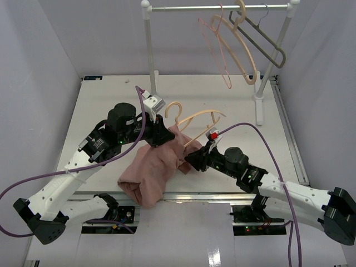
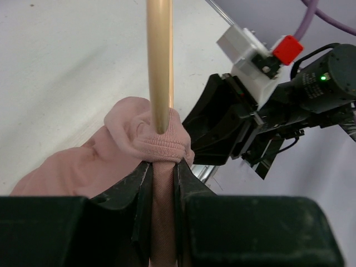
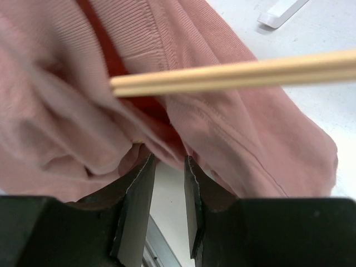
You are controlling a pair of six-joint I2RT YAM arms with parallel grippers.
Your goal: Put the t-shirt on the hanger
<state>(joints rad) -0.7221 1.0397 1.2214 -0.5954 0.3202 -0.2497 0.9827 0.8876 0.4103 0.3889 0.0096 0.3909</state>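
Observation:
The dusty-pink t-shirt (image 1: 151, 173) lies bunched at the table's near middle. The beige wooden hanger (image 1: 201, 116) lies just behind it, with one arm end pushed into the fabric. My left gripper (image 1: 161, 138) is shut on a ribbed edge of the t-shirt (image 2: 83, 167), and the hanger arm (image 2: 159, 67) meets the fabric right above the left gripper (image 2: 163, 166). My right gripper (image 1: 189, 160) is at the shirt's right side. Its jaws stand narrowly apart with a fold of t-shirt (image 3: 250, 133) just beyond the right gripper's (image 3: 167, 158) tips. The hanger arm (image 3: 250, 72) enters the shirt's opening above.
A white clothes rack (image 1: 150, 50) stands at the back, carrying a thin pink wire hanger (image 1: 214, 53), another beige hanger (image 1: 245, 55) and a grey angular hanger (image 1: 270, 44). The rack's right foot (image 1: 260, 99) rests on the table. The right gripper body (image 2: 222, 125) is close beside the left one.

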